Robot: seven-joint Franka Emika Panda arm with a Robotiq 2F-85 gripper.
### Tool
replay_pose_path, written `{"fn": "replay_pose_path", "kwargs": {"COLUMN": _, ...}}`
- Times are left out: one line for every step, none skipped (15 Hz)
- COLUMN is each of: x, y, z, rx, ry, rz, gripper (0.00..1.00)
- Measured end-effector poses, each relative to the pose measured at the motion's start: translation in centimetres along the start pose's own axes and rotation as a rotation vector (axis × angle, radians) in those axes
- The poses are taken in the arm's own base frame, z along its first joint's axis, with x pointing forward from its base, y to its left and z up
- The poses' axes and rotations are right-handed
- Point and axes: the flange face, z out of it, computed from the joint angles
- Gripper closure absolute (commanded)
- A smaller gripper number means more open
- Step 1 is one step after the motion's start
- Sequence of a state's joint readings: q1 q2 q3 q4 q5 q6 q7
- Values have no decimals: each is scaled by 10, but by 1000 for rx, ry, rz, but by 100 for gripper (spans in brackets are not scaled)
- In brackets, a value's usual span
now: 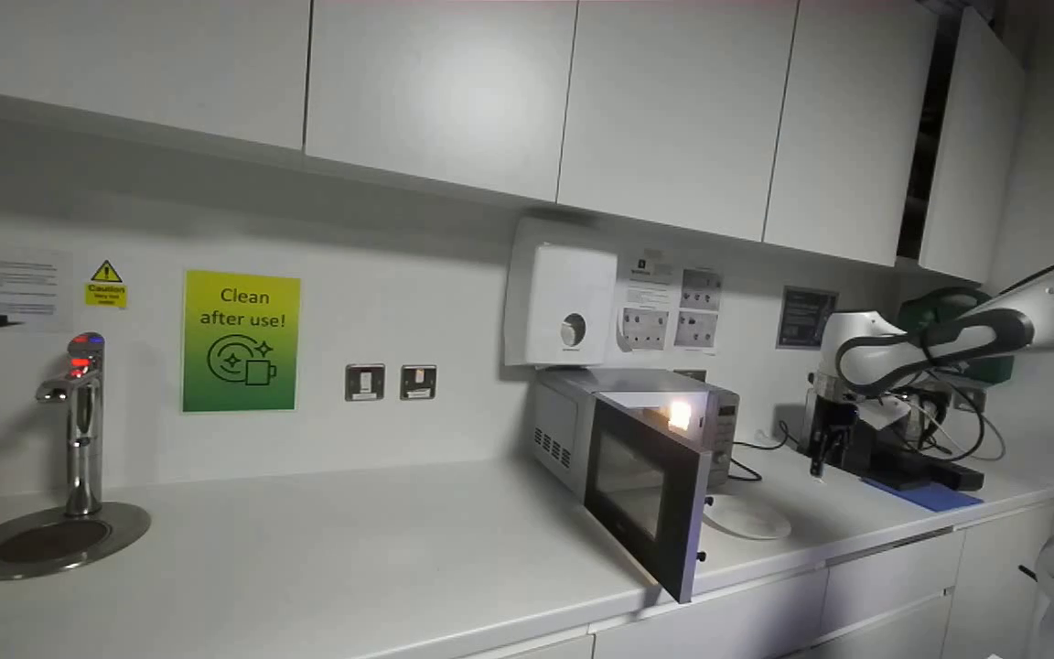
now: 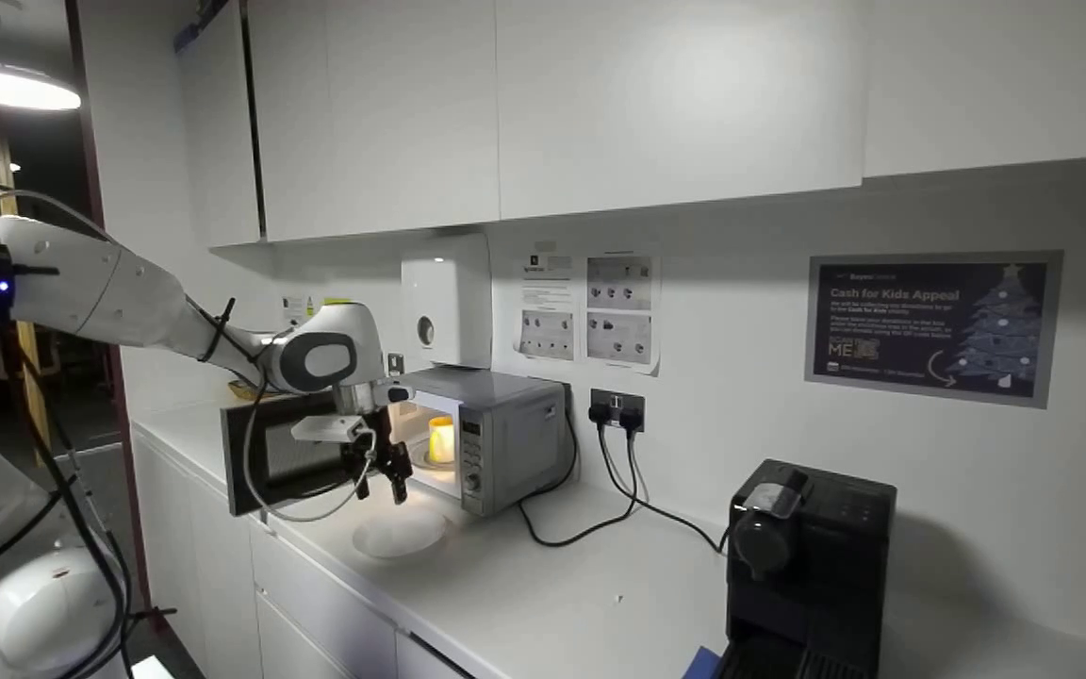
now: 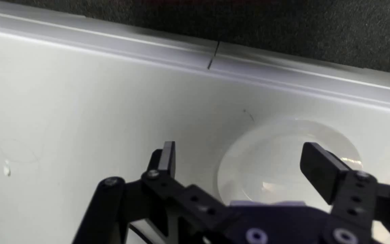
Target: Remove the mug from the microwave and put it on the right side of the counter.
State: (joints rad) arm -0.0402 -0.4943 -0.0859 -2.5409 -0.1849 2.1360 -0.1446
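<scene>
Mug (image 2: pixel 442 441): upright inside the open microwave (image 2: pixel 526 451). My pincer (image 3: pixel 241 156): downward, spread wide, empty, above the surface (image 2: pixel 557 589). Handling: I should turn level, reach in clear of the door (image 1: pixel 644 494), then close gently around the mug.

You see white plate (image 3: pixel 273 166) lying on white counter (image 3: pixel 80 135), part hidden behind your gripper (image 3: pixel 239 149). Jaws wide apart: one finger (image 3: pixel 166 158) left of plate, other finger (image 3: pixel 322 169) overlapping plate's right side in wrist view. Small white speck (image 3: pixel 7 168) well left of plate; thin dark mark (image 3: pixel 250 117) just beside plate's rim. Dark floor (image 3: pixel 300 30) past counter's edge (image 3: pixel 141 58), across plate from your gripper.
</scene>
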Motion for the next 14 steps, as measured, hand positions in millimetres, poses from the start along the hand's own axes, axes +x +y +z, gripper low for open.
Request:
{"fn": "replay_pose_path", "kwargs": {"x": 10, "y": -11, "z": -1, "rx": 10, "ry": 37, "rz": -18, "gripper": 0}}
{"fn": "replay_pose_path", "kwargs": {"x": 19, "y": -23, "z": -2, "rx": 23, "ry": 77, "rz": -36, "gripper": 0}}
{"fn": "replay_pose_path", "kwargs": {"x": 29, "y": -35, "z": -2, "rx": 35, "ry": 115, "rz": -53, "gripper": 0}}
{"fn": "replay_pose_path", "kwargs": {"x": 38, "y": -46, "z": -3, "rx": 46, "ry": 151, "rz": -70, "gripper": 0}}
{"fn": "replay_pose_path", "kwargs": {"x": 46, "y": -55, "z": -3, "rx": 55, "ry": 187, "rz": -87, "gripper": 0}}
{"fn": "replay_pose_path", "kwargs": {"x": 54, "y": -63, "z": -2, "rx": 64, "ry": 221, "rz": -104, "gripper": 0}}
{"fn": "replay_pose_path", "kwargs": {"x": 61, "y": -69, "z": 1, "rx": 75, "ry": 254, "rz": -121, "gripper": 0}}
{"fn": "replay_pose_path", "kwargs": {"x": 68, "y": -74, "z": 4, "rx": 84, "ry": 281, "rz": -140, "gripper": 0}}
{"fn": "replay_pose_path", "kwargs": {"x": 75, "y": -78, "z": 9, "rx": 93, "ry": 304, "rz": -160, "gripper": 0}}
{"fn": "replay_pose_path", "kwargs": {"x": 82, "y": -82, "z": 14, "rx": 104, "ry": 322, "rz": -179, "gripper": 0}}
{"fn": "replay_pose_path", "kwargs": {"x": 88, "y": -87, "z": 19, "rx": 117, "ry": 339, "rz": -195, "gripper": 0}}
{"fn": "replay_pose_path", "kwargs": {"x": 95, "y": -92, "z": 24, "rx": 131, "ry": 355, "rz": -209, "gripper": 0}}
{"fn": "replay_pose_path", "kwargs": {"x": 101, "y": -97, "z": 29, "rx": 141, "ry": 371, "rz": -224, "gripper": 0}}
{"fn": "replay_pose_path", "kwargs": {"x": 106, "y": -102, "z": 34, "rx": 150, "ry": 387, "rz": -239, "gripper": 0}}
